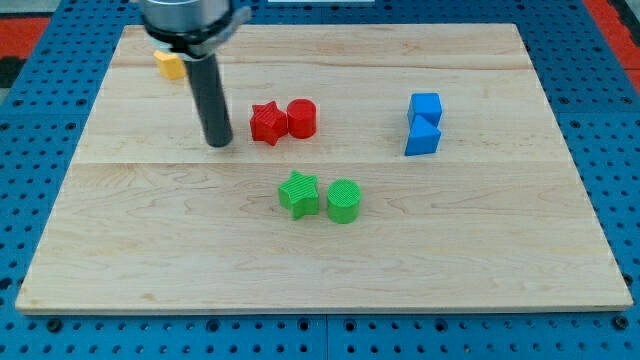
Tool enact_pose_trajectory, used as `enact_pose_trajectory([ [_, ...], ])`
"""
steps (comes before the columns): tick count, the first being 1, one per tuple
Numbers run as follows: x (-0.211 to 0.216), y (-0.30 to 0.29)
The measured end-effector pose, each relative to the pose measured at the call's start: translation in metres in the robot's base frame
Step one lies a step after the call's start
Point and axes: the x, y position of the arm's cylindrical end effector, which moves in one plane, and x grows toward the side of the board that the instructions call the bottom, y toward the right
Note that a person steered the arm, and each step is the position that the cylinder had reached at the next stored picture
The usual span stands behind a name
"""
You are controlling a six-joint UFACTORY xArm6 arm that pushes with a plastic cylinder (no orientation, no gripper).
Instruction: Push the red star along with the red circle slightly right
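The red star [267, 123] sits near the middle of the wooden board, touching the red circle [302, 118] on its right. My tip [219, 143] is down on the board a short way to the view's left of the red star, with a small gap between them. The dark rod rises from the tip toward the view's top left.
A green star [299, 193] and a green circle [343, 200] sit side by side below the red pair. Two blue blocks [424, 123] are stacked close together at the view's right. A yellow block [169, 64] lies at the top left, partly behind the rod.
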Motion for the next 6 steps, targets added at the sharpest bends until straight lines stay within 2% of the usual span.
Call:
enact_pose_trajectory([
  [3,-0.006,0.061],
  [6,-0.023,0.076],
])
